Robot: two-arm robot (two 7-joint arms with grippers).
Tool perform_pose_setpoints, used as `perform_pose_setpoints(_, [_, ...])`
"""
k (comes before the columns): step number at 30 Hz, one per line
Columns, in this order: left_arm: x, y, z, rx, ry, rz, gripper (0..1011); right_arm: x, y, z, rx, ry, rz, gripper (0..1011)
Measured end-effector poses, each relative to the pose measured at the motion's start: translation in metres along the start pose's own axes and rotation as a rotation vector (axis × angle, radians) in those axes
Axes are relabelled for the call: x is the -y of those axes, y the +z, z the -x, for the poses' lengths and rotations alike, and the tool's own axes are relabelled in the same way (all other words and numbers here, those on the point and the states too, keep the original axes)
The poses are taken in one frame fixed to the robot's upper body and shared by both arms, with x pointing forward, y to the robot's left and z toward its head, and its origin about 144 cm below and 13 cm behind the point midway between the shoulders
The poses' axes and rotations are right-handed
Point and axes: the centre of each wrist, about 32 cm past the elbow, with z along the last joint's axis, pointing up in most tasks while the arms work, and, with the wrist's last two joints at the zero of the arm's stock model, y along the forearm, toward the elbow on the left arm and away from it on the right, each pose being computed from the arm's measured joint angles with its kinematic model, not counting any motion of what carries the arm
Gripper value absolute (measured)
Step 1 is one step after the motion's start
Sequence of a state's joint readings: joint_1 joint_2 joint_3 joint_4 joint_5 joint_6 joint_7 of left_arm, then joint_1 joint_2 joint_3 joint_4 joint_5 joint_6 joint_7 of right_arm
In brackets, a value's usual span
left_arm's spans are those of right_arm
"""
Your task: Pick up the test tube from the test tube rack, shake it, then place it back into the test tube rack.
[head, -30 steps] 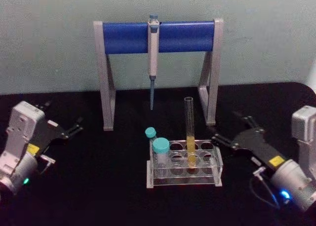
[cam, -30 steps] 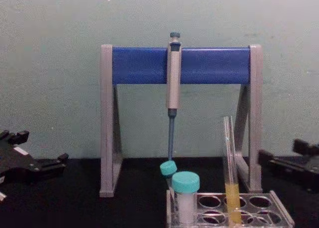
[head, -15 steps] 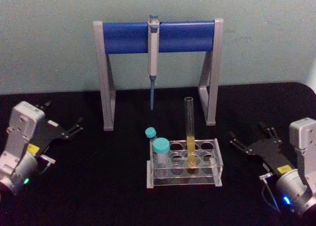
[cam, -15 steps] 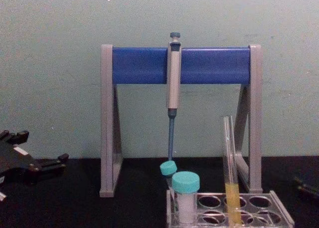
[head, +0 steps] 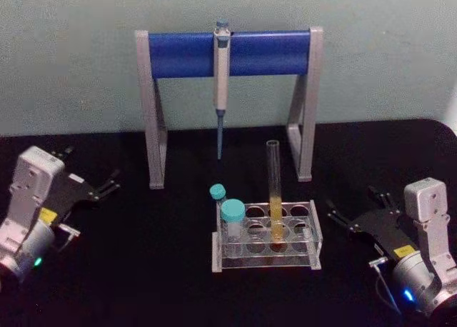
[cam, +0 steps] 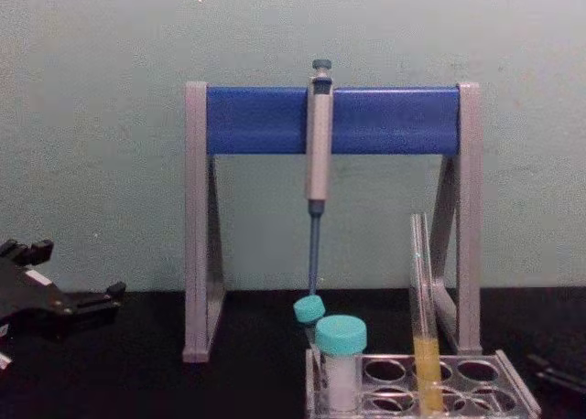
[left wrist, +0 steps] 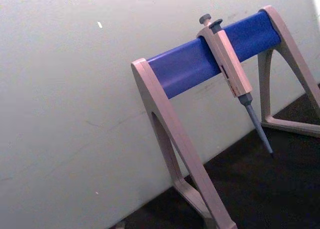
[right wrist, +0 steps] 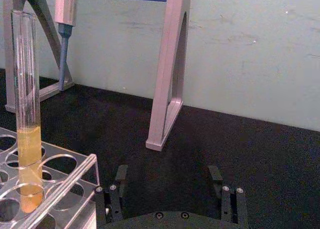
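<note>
One test tube (head: pixel 274 191) stands upright in the test tube rack (head: pixel 265 235), in a hole of the back row, with yellow-orange liquid in its lower part. Two teal-capped tubes (head: pixel 232 216) stand in the left part of the rack. The rack is in the middle of the black table (head: pixel 157 270). Behind it, far, is the pipette stand (head: pixel 228 56) with a grey pipette (head: pixel 221 70) hanging. The right gripper (head: pixel 357 211) is low to the right of the rack, apart from it, jaws spread and empty. The left gripper (head: pixel 107 184) rests far left, jaws spread too.
</note>
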State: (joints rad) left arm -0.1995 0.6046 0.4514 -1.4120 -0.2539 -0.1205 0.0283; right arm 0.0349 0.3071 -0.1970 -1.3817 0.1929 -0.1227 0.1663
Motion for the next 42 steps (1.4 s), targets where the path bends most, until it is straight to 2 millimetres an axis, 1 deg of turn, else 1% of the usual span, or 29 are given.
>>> perform_pose_setpoints(42, [0.0,0.0,0.0,0.0,0.0,0.0,1010,0.0008,0.001,-0.0007,-0.003,-0.001,-0.005,1000])
